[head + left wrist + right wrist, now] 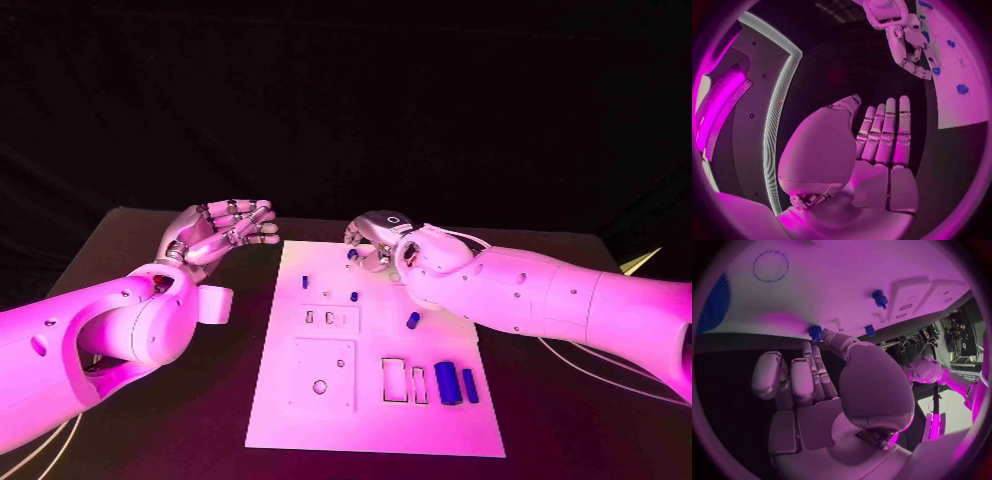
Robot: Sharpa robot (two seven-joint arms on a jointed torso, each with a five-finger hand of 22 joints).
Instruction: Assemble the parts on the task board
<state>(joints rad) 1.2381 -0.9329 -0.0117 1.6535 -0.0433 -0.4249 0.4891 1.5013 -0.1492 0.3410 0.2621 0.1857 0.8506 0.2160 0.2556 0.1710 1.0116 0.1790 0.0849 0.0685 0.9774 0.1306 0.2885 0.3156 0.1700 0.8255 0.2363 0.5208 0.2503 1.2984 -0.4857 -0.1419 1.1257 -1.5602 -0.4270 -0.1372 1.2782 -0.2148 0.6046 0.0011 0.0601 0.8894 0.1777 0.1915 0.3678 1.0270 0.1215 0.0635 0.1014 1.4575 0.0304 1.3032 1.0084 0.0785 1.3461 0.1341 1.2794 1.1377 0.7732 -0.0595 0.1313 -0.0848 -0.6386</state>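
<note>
The white task board [375, 400] lies in the middle of the table. My right hand [382, 245] is at its far edge. There its thumb and a fingertip are close to a small blue peg [352, 255], also seen from the right wrist [815, 332] and from the left wrist [936, 71]. The other fingers are curled in. My left hand [224, 230] hovers palm up beside the board's far left corner, with its fingers apart and nothing in it. More blue pegs [306, 282] [355, 297] [414, 320] are spread over the board. Two blue cylinders [456, 384] lie near its front right.
The board has raised white blocks with slots [330, 318], a square plate with a hole [322, 375] and flat rectangular outlines. Black table [173, 420] surrounds it. Cables [606, 385] trail at the right.
</note>
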